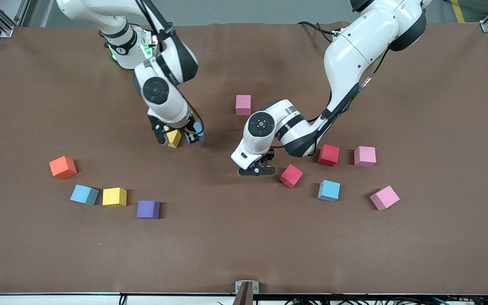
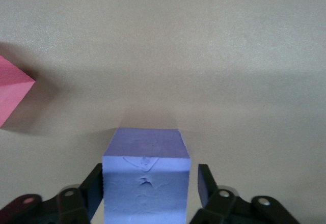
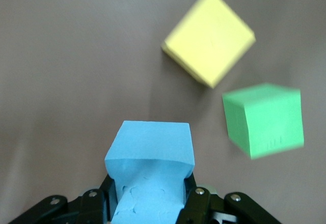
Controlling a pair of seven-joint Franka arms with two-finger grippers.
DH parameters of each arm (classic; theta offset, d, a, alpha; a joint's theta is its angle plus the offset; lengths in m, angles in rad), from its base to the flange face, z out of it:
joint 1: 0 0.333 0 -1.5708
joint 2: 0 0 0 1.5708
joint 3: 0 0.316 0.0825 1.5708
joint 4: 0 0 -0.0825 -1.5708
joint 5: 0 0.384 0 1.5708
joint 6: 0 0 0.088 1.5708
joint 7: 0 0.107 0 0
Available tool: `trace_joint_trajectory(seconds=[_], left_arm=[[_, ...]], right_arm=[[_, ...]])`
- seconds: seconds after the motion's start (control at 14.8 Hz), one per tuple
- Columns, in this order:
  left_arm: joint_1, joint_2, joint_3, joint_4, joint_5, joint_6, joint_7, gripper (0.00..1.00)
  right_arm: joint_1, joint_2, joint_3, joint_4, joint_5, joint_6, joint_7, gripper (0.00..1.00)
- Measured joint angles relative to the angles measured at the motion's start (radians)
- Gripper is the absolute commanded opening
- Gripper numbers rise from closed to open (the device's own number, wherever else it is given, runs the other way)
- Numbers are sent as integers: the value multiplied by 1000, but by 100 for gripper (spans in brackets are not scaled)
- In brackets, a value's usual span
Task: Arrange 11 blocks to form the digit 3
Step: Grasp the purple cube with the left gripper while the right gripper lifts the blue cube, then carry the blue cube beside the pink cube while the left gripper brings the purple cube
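Note:
My left gripper [image 1: 257, 168] is low on the table near the middle, its jaws around a purple block [image 2: 146, 175]. One finger [image 2: 96, 186] touches the block and a gap shows at the other, so it is open. My right gripper [image 1: 195, 136] is shut on a light blue block [image 3: 150, 155], close to a yellow block [image 1: 173, 138]. Loose blocks lie apart: pink [image 1: 243, 104], red [image 1: 328, 154], pink [image 1: 364, 156], red [image 1: 291, 176], light blue [image 1: 328, 190], pink [image 1: 384, 197], light blue [image 1: 84, 194], yellow [image 1: 114, 196], purple [image 1: 148, 209]. No digit figure shows.
An orange cube [image 1: 62, 167] sits toward the right arm's end of the table. A green cube [image 3: 262, 119] lies beside the yellow block [image 3: 209, 38] in the right wrist view; the right arm hides it in the front view. A brown mat [image 1: 244, 254] covers the table.

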Motion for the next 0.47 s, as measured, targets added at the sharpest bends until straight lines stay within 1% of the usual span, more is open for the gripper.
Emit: trace_joint_trajectory(seconds=[0.2,0.34,0.47], left_arm=[[1,-1,0,3,0,-2,-6,44],[2,-1,-1,6,0,-12,-46,40],[8,-8,-1,5,0,-28,-140,40]], right_arm=[[33,0,20,-16,7,12,142,0],[34,-1,26,-37,88,41,164,0],[34,-1,29,-69,147,93,164,0]])
